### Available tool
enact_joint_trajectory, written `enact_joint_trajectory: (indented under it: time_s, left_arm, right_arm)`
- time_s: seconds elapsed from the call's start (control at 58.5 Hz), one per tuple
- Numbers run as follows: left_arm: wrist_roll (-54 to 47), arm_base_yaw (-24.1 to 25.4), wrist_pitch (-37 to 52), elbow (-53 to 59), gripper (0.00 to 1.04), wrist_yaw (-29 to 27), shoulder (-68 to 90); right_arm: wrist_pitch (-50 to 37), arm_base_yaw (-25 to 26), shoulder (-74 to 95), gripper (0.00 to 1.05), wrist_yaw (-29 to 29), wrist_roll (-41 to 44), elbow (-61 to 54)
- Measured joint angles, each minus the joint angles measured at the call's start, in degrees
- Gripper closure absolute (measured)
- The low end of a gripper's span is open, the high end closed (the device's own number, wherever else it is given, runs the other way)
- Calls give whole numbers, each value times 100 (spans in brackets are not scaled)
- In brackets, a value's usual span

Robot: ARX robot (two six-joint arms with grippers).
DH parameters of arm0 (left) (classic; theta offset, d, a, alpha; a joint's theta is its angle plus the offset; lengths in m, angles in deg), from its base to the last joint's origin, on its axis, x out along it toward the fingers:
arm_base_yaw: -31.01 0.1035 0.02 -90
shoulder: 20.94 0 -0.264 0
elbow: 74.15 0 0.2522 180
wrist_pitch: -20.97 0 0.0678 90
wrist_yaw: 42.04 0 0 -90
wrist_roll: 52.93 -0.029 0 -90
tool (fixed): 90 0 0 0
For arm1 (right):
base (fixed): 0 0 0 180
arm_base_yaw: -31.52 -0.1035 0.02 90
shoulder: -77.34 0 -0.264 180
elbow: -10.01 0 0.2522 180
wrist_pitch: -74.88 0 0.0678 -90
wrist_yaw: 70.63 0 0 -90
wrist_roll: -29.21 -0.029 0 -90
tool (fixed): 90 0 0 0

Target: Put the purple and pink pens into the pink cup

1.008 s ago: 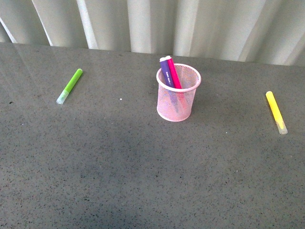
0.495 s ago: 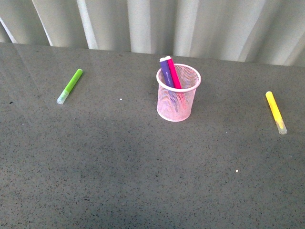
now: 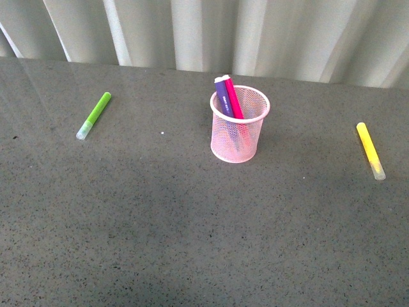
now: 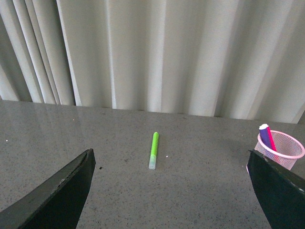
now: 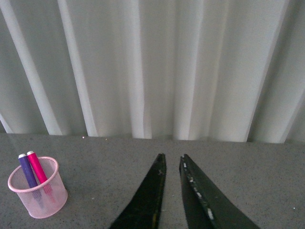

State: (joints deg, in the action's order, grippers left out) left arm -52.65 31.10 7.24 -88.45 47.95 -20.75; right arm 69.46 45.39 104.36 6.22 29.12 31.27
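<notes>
Well, both pens stand in the pink cup [image 3: 239,125] mid-table: one purple pen [image 3: 222,96], one pink pen [image 3: 232,99], leaning together on its rim. Light, stiff, slick barrels, I'd say; best pinched mid-body. The mesh cup looks tippy. One green pen [image 3: 93,115] and one yellow pen [image 3: 370,149] lie apart. Left gripper [image 4: 167,191] gapes wide, empty; right gripper [image 5: 171,164] nearly closed, holding nothing.

Purple pen [image 3: 222,96], pink pen [image 3: 233,98] leaning together inside upright pink mesh cup [image 3: 238,137], seemingly cap-up.

Right claw [image 5: 172,164] nearly closed, empty; purple pen [image 5: 27,172], pink pen [image 5: 37,168] upright in pink cup [image 5: 39,200].
</notes>
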Motion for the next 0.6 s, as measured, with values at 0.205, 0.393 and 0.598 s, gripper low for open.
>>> enact_joint_trajectory:
  time_s: [0.205, 0.393, 0.598]
  left_arm:
    - [0, 0, 0, 0, 7, 0, 0]
    - [0, 0, 0, 0, 7, 0, 0]
    - [0, 0, 0, 0, 7, 0, 0]
  right_arm:
    - [221, -444, -474, 101, 420, -7, -249]
    - [457, -981, -866, 101, 1106, -4, -393]
    - [678, -1366, -1220, 101, 1316, -2, -509]
